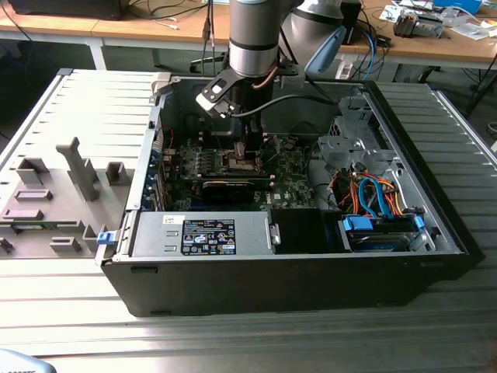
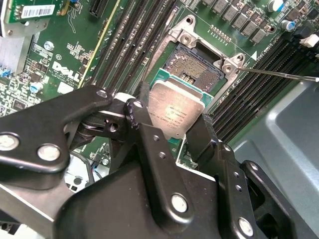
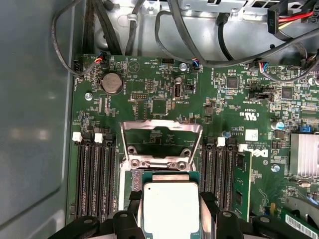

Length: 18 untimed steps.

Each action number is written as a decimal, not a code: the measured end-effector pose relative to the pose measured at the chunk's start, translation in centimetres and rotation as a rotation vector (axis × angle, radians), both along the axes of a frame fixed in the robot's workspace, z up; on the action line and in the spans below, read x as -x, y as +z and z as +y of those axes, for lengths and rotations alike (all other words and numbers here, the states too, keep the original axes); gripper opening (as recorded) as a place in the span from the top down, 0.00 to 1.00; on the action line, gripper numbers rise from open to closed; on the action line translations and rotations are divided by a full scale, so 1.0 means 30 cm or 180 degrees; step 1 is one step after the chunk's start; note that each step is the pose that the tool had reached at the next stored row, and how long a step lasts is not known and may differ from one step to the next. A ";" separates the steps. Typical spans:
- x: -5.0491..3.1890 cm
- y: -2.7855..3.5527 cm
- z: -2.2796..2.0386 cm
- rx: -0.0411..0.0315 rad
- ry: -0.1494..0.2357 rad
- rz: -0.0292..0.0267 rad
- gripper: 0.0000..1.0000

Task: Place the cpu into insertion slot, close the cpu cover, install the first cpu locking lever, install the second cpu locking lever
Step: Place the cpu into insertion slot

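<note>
In both wrist views my gripper [image 2: 172, 124] [image 3: 171, 214] is shut on the cpu [image 2: 175, 113] [image 3: 171, 208], a silvery square chip pinched by its edges between two black fingers [image 2: 137, 117]. The chip hangs slightly tilted just over the insertion slot [image 2: 193, 64], hiding its near half; the dark pin field of the far half lies bare. Whether the chip touches the slot I cannot tell. The cpu cover [image 3: 162, 124] stands swung open behind the slot. In the exterior view the gripper [image 1: 245, 155] reaches down into the open computer case over the green board [image 1: 295, 183].
A thin metal lever rod [image 2: 279, 74] sticks out beside the slot. Long black memory slots [image 3: 94, 174] flank it on both sides. The case holds a power supply [image 1: 210, 233], a drive cage [image 1: 353, 140] and coloured cables [image 1: 373, 194]. A grey fixture tray [image 1: 54, 194] lies at the exterior view's left.
</note>
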State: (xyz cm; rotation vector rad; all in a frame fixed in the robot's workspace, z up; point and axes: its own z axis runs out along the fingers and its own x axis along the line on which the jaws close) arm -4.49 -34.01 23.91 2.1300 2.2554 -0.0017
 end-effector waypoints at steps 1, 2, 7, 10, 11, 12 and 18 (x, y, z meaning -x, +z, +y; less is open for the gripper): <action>0.000 -0.001 0.001 0.0000 0.0000 0.0000 0.45; 0.000 -0.001 0.001 0.0000 0.0000 0.0000 0.45; 0.000 -0.005 0.009 0.0000 0.0000 0.0000 0.45; 0.000 -0.008 0.019 0.0000 0.0000 0.0000 0.45; 0.000 -0.009 0.023 -0.0001 0.0000 0.0000 0.45; 0.000 -0.010 0.025 0.0000 0.0000 0.0000 0.45; 0.000 -0.013 0.034 0.0000 0.0000 0.0000 0.45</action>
